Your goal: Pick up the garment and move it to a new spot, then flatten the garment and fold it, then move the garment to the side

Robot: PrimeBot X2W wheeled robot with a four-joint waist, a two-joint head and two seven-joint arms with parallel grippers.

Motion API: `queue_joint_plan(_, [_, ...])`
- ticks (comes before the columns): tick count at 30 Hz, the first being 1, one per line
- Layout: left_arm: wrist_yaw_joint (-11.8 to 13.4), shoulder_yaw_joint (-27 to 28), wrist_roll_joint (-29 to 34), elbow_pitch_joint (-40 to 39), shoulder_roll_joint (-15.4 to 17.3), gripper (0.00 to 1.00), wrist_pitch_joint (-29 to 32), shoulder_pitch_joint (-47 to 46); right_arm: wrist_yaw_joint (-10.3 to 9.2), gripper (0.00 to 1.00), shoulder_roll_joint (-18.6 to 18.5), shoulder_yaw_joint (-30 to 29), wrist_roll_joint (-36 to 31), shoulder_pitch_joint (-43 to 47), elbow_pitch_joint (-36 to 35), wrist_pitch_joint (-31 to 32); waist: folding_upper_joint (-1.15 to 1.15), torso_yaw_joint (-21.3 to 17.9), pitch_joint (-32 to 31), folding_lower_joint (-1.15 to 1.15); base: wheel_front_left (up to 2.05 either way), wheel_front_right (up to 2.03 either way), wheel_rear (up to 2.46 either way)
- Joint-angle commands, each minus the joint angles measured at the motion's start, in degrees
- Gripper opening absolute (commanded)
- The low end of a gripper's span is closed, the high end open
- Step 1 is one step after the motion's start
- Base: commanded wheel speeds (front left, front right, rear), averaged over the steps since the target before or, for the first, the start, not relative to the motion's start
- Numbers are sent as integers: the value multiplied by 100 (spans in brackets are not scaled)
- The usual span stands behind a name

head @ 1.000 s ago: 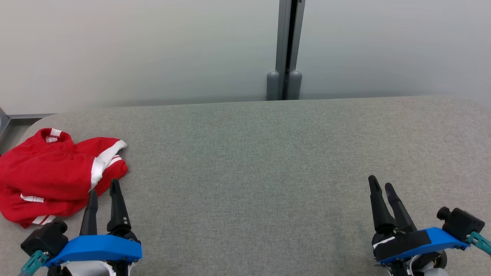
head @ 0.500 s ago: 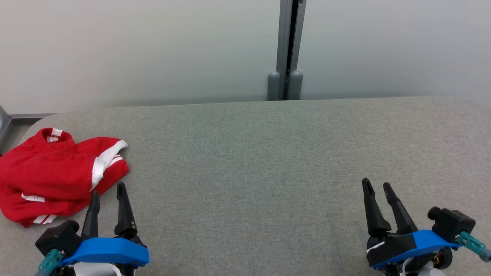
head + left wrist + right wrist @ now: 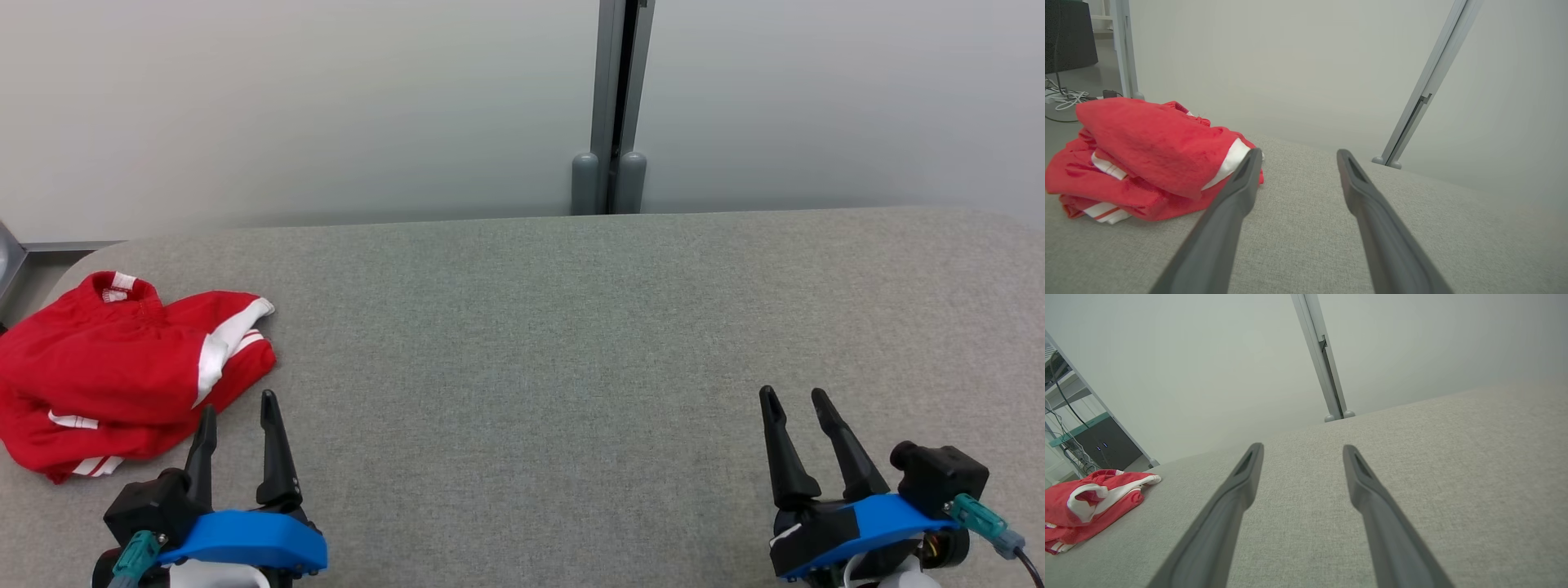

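Observation:
A red garment [image 3: 114, 367] with white stripes lies folded in a small heap at the left end of the grey padded table [image 3: 531, 327]. The left wrist view shows the garment [image 3: 1147, 155] just left of my left fingertips, and in the right wrist view the garment [image 3: 1090, 498] sits far off to the left. My left gripper [image 3: 239, 408] hovers open just right of the heap's near edge, nothing between its fingers. My right gripper [image 3: 794, 398] stands open near the front right of the table, well away from the cloth.
A pale partition wall runs behind the table, with a grey post [image 3: 611, 106] at its middle. Past the table's left end are a dark cabinet [image 3: 1106, 447], shelving and loose cables [image 3: 1065, 98] on the floor.
Both grippers have drawn back toward the front edge, the left one sliding slightly right and away from the garment, the right one slightly left. The garment lies as before.

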Motion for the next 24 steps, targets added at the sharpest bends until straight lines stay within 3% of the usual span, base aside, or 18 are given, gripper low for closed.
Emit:
queue_joint_plan(1, [26,-1,146,-14,47,100,-58,-43,12,100,-45,5,-172,-88,-7,-63,0,-1,0,0,0,0,0])
queue_joint_plan(24, [103,-101,1108,103,78,100,-322,51,14,100,-52,-43,-1348,-96,168,-321,0,5,-37,0,0,0,0])
